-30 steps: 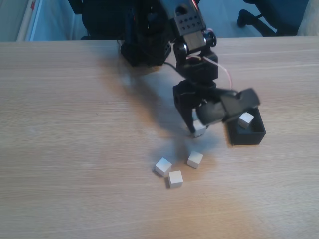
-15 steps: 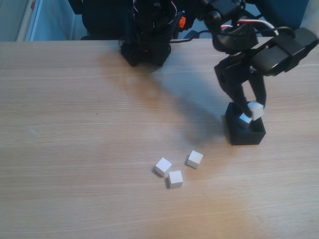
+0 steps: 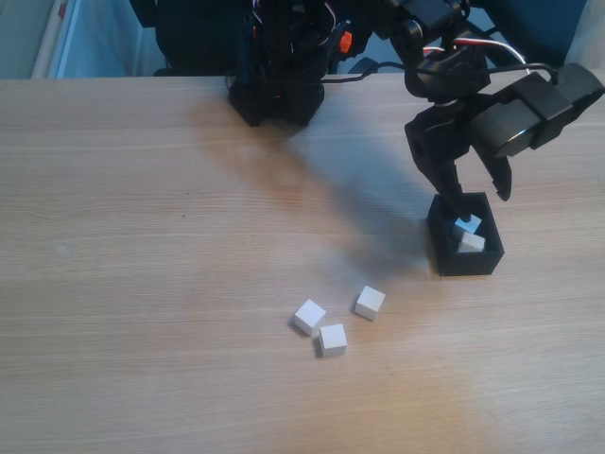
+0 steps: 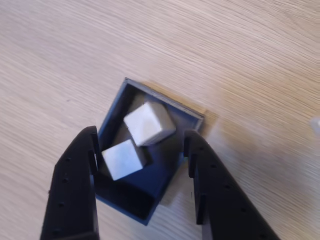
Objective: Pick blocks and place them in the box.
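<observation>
Light wood-grain table; dark office chair base behind; pale floor.

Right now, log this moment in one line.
gripper open above box | two blocks inside | three blocks on table

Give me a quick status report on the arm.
Pincer open, empty, above black box. Two white cubes inside box. Three cubes on table, nothing blocking them.
</observation>
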`<control>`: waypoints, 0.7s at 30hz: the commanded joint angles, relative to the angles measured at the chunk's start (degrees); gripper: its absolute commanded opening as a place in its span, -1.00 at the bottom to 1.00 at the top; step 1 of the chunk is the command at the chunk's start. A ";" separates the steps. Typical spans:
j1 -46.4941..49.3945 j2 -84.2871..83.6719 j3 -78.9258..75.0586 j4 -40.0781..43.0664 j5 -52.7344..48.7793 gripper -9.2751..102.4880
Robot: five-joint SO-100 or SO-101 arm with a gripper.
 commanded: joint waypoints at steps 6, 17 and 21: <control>8.88 1.23 -2.37 6.50 -1.41 -0.55; 20.04 -2.64 -5.10 16.79 -0.44 -0.56; 19.95 -5.36 -9.49 19.16 7.91 -0.56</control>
